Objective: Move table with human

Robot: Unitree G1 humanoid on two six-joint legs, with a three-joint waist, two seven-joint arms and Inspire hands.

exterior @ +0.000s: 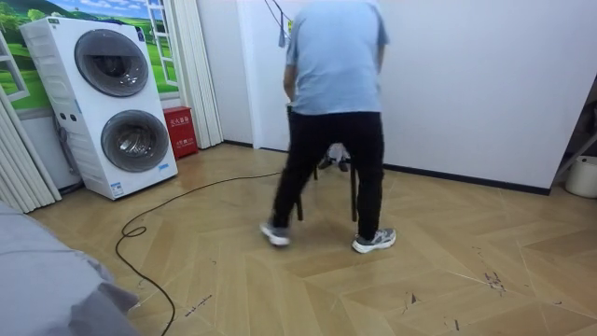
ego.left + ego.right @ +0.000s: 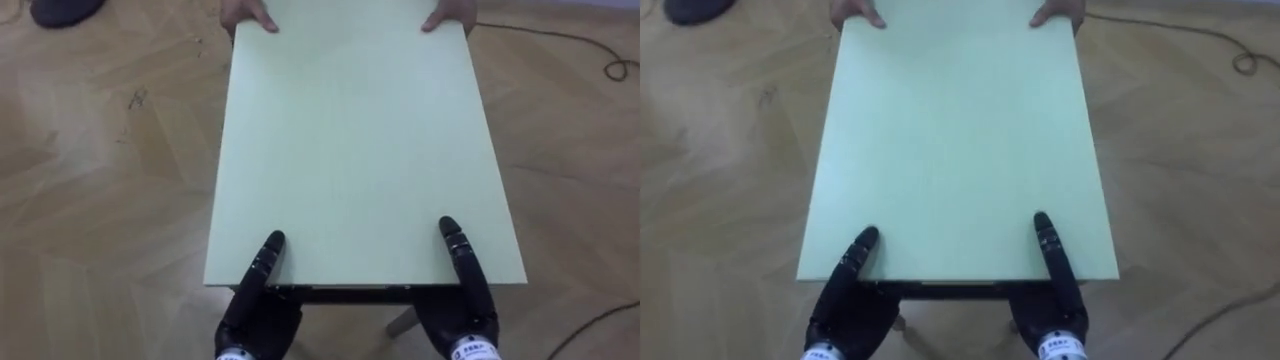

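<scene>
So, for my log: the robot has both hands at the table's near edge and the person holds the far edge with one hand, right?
No: the left eye view shows the person holding the far edge of the table with both hands. The rest is right.

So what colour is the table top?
The table top is plain pale green, seen best in the left eye view.

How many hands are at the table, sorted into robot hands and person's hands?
Robot hands at the near edge of the table: 2, left hand and right hand
The person's hands at its far edge: 2
Total: 4
</scene>
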